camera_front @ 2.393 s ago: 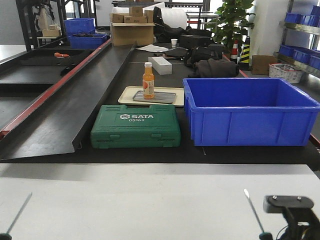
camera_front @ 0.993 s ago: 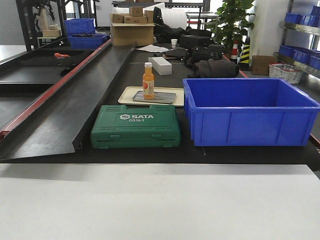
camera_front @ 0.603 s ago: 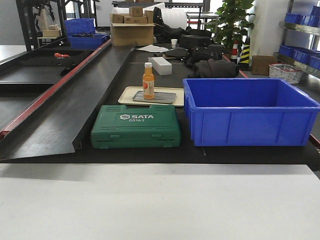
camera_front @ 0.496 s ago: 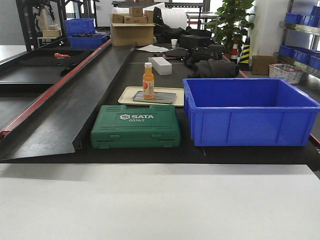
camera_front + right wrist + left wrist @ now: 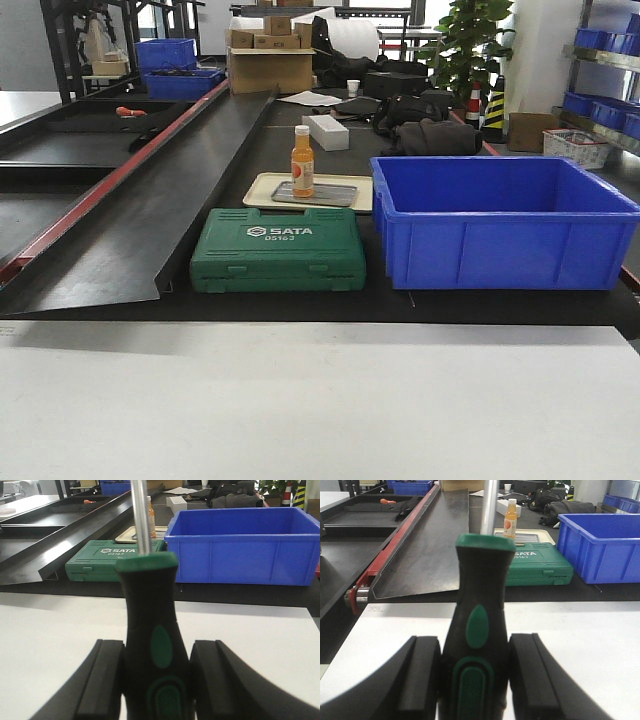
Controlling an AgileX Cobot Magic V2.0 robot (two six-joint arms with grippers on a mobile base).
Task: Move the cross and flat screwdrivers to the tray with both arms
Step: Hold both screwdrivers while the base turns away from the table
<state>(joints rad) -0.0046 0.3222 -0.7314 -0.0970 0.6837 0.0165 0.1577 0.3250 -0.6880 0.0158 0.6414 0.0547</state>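
In the left wrist view my left gripper (image 5: 476,680) is shut on the black-and-green handle of a screwdriver (image 5: 480,605), whose steel shaft runs up out of the frame. In the right wrist view my right gripper (image 5: 157,680) is shut on a matching screwdriver (image 5: 150,605). Both tips are out of view, so I cannot tell cross from flat. Both grippers are held over the white table. The beige tray (image 5: 258,192) lies beyond the green case, with an orange bottle (image 5: 301,160) and a grey plate on it. Neither gripper shows in the front view.
A green SATA tool case (image 5: 278,250) lies on the black bench, just past the white table (image 5: 320,400). A large blue bin (image 5: 500,225) stands to its right. A black sloping ramp (image 5: 150,210) runs along the left.
The two screwdriver shafts and the right arm, seen at the bottom of the front view 2.4 s ago, have left it. The front view has shifted slightly.
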